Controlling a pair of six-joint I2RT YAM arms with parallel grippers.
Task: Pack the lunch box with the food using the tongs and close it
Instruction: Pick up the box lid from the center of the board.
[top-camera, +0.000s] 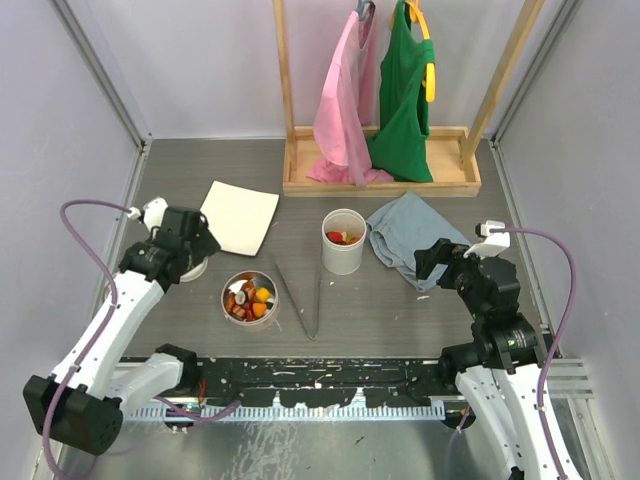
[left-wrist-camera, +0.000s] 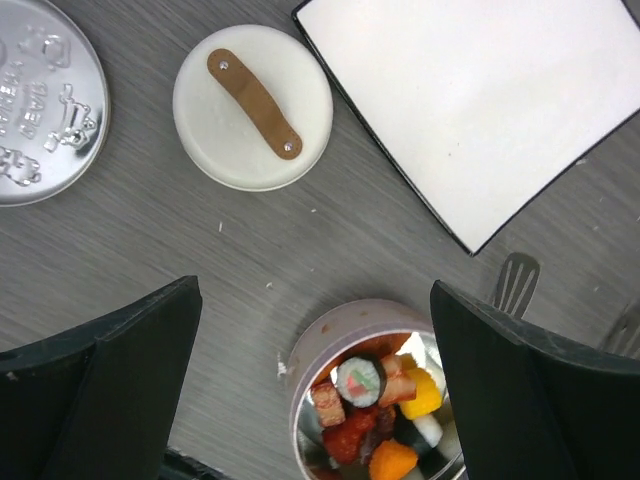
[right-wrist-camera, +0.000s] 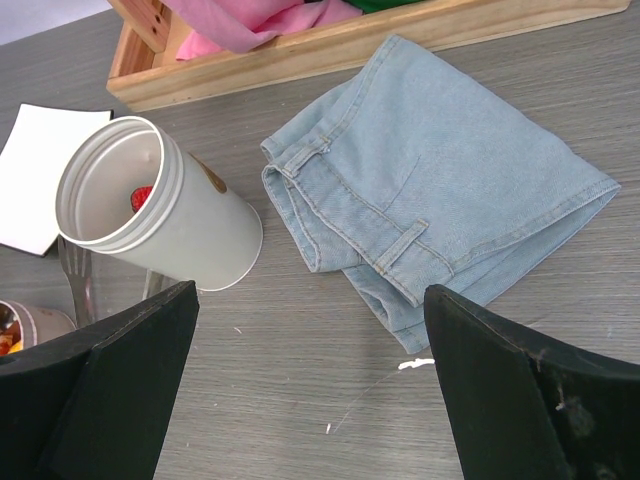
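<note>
Seen from above, a grey surface (top-camera: 380, 310) carries lunch things between two robot arms. Lower left of centre sits a round metal tin (top-camera: 250, 297) filled with the food (left-wrist-camera: 375, 405): orange, red and dark pieces and a sushi-like roll. Just right of it lie the slim grey tongs (top-camera: 300, 297), a closed V with its joined end toward the bottom of the frame, touched by neither arm. A tall white cup (top-camera: 343, 242) at centre holds a few red and orange bits. A white square plate (top-camera: 240, 216) lies upper left.

The left gripper (top-camera: 185, 250) hovers at the left, jaws spread wide and holding nothing. In its wrist view, a white round lid (left-wrist-camera: 252, 105) with a brown strap and an embossed metal lid (left-wrist-camera: 40, 100) lie at upper left.

The right gripper (top-camera: 440, 262) hangs at the right over folded denim (right-wrist-camera: 430, 210), jaws likewise spread and empty. A wooden rack (top-camera: 380, 183) with pink and green garments stands at the top.
</note>
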